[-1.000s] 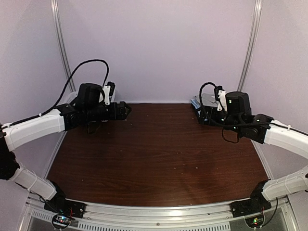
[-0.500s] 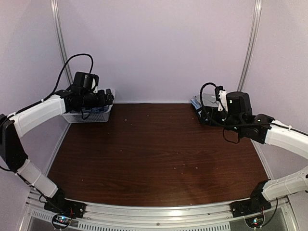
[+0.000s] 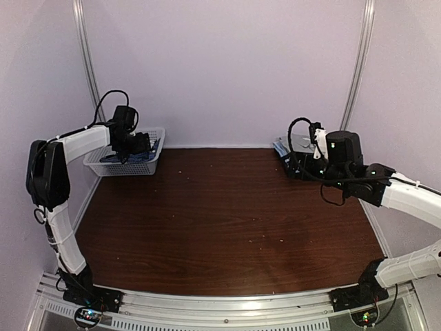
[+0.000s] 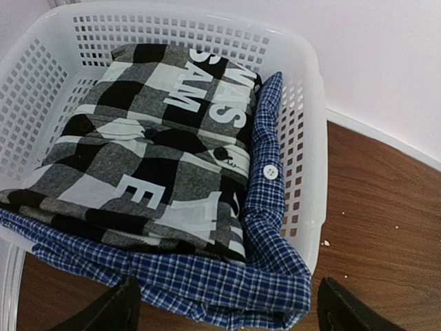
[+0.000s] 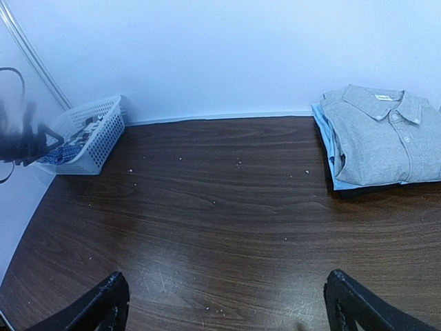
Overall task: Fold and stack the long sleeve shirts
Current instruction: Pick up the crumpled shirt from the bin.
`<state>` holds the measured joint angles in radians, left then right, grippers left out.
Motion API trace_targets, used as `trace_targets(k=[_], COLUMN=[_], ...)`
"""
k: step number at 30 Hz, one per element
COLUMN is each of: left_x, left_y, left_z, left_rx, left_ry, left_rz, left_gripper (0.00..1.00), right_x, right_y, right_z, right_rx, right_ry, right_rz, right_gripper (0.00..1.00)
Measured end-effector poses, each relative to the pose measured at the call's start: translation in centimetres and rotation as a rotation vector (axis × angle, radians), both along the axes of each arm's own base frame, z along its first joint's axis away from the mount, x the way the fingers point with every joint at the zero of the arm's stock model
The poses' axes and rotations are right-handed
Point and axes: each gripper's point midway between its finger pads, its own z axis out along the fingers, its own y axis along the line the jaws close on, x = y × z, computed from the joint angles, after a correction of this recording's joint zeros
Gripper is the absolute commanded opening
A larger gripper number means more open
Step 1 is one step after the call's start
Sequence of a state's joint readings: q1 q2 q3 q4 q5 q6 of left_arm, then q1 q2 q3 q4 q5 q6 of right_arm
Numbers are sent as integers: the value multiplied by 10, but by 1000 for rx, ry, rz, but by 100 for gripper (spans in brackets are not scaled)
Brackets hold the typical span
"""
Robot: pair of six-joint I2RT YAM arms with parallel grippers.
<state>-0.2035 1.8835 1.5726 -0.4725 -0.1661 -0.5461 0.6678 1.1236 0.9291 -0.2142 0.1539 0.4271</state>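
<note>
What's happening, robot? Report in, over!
Left tool open, empty, above basket. Black-and-white shirt on top of blue checked shirt inside. Right tool open, empty; grey shirt folded on light blue shirt. Nothing blocking the basket.

White basket (image 4: 306, 138) on crumb-flecked brown table (image 3: 227, 221)

Left end effector (image 4: 227, 314) spread wide, arm extended far left, right end effector (image 5: 224, 310) spread wide
</note>
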Motion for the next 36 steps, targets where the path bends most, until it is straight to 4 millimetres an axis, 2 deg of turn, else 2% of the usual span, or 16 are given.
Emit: trace_targets(k=[5, 12, 19, 23, 26, 28, 31, 36], left_x=[14, 16, 25, 46, 64, 78, 97, 115], left_y=[-1, 5, 17, 29, 45, 56, 69, 83], left_z=[-23, -25, -4, 20, 28, 23, 2, -48], left_rx=[47, 92, 137, 138, 137, 136, 136, 157], left_ry=[51, 63, 25, -32, -54, -49, -14, 72], left_rz=[-17, -8, 42, 83, 117, 131, 128, 106], left_gripper=[84, 81, 79, 80, 83, 86, 91, 92], right_x=[-2, -3, -3, -4, -4, -5, -6, -6], right_y=[-1, -2, -3, -3, -2, -1, 0, 1], right_z=[3, 5, 3, 1, 1, 1, 0, -1], right_rx=[3, 5, -1, -5, -6, -5, -4, -3], right_ry=[-7, -9, -2, 3, 4, 5, 10, 14], right_rz=[1, 1, 1, 2, 7, 12, 20, 28], right_gripper=[100, 100, 100, 100, 100, 100, 100, 100])
